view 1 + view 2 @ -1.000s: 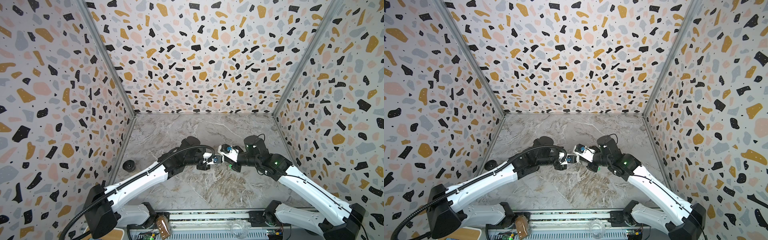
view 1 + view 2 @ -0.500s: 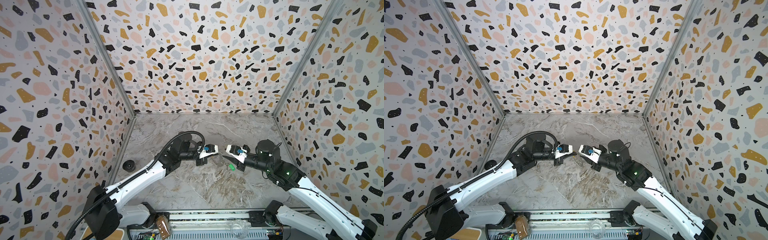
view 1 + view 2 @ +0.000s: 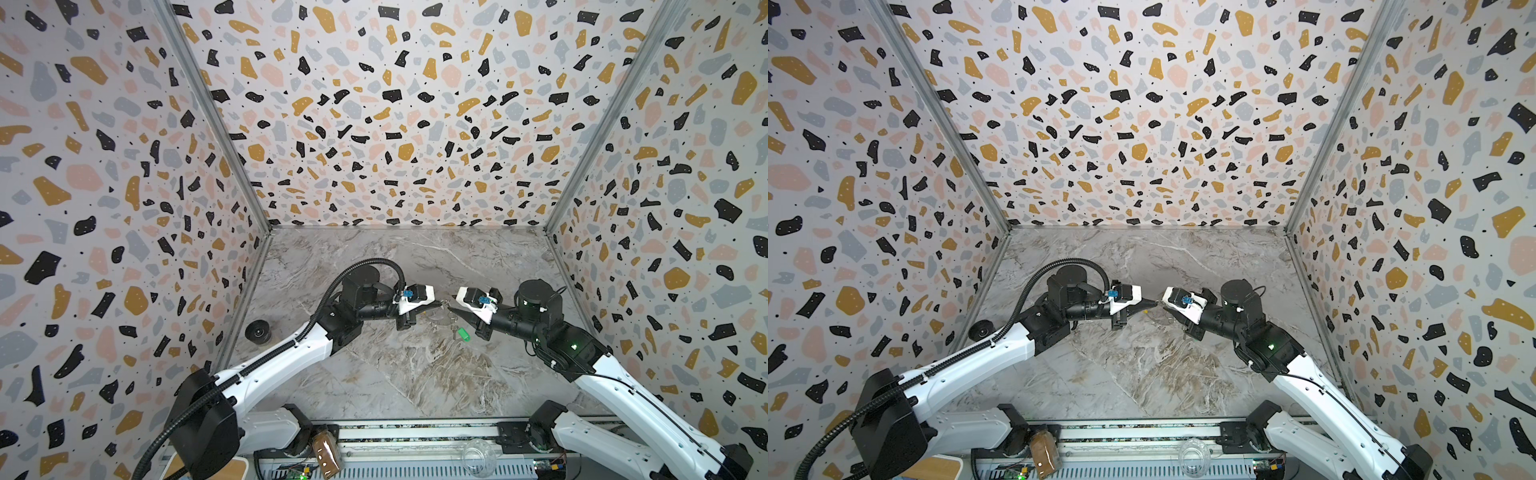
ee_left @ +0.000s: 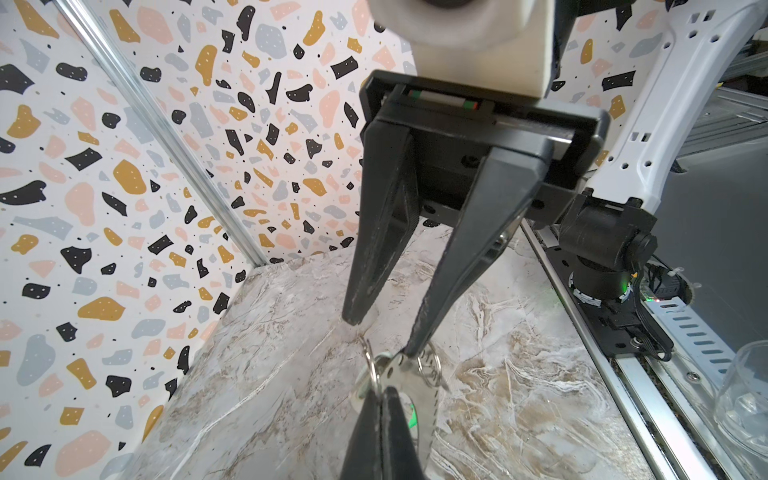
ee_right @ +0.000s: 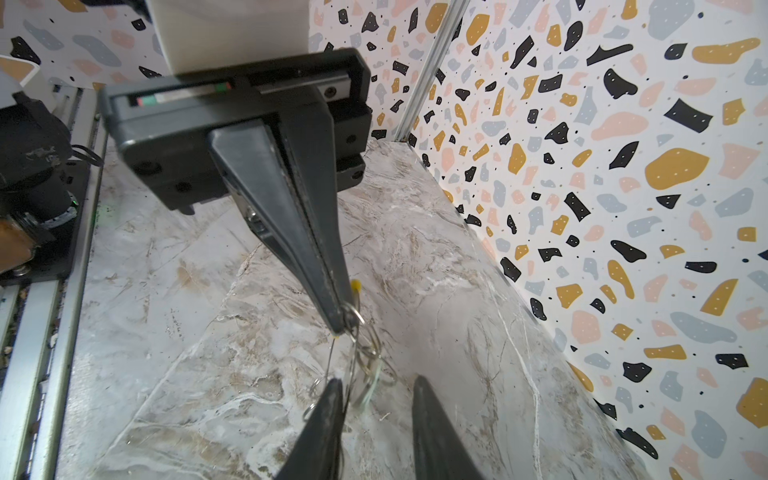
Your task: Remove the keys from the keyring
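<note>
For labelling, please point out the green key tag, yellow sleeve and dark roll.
green key tag (image 3: pixel 463 334), a top view, its middle.
yellow sleeve (image 5: pixel 355 285), right wrist view, visible end.
dark roll (image 3: pixel 258 331), a top view, top face.

Bright, even, diffuse light from overhead in both top views; soft, faint shadows on desk (image 3: pixel 415 374). Wide-angle stretch toward frame edges, pattern on walls (image 3: pixel 83 208) enlarged left and right. Wrist views: marble sharp, close-up white housing (image 4: pixel 469 45) blurred, left fingers (image 4: pixel 374 440) slightly soft with dull sheen, glass jar (image 4: pixel 744 399) out of focus.
</note>
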